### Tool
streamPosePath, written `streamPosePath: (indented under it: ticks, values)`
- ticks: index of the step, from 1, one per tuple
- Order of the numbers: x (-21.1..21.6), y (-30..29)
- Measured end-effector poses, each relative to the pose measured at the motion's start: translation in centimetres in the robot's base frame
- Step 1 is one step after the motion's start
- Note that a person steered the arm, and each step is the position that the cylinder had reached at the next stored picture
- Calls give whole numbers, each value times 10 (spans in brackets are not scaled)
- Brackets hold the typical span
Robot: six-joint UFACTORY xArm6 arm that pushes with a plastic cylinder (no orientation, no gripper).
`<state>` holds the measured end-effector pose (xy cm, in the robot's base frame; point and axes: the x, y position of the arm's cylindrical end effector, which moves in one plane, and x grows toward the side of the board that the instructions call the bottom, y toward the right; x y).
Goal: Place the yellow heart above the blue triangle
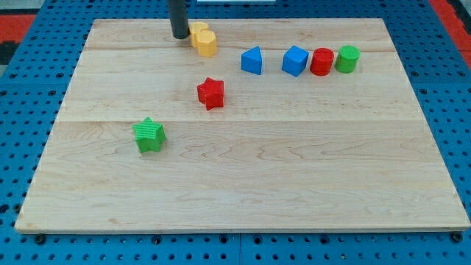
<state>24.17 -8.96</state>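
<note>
Yellow heart [203, 38] sits near the wooden board's [294, 169] top edge, with my tip [179, 35] touching its left side. No jaws exist on this rod. Blue triangle [252, 61] lies to the heart's right, slightly lower, followed rightward by a blue cube [294, 60], red cylinder [321, 62] and green cylinder [347, 59].

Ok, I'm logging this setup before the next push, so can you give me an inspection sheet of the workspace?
Surface: wooden board, flat, on a blue perforated base.
Job's things: yellow heart near the view's top; blue triangle to its right and slightly lower.
Clutter: blue cube, red cylinder, green cylinder in a row; red star; green star.
Hand: none; my tip touches the heart's left side.
Cables: nothing seen.
Surroundings: red strips at the upper corners.
</note>
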Motion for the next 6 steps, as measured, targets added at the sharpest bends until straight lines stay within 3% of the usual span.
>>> streamPosePath:
  ticks: [2,3,4,5,6]
  values:
    - [11,49]
    - [-17,6]
    - [-47,8]
    - [-44,82]
    - [-21,77]
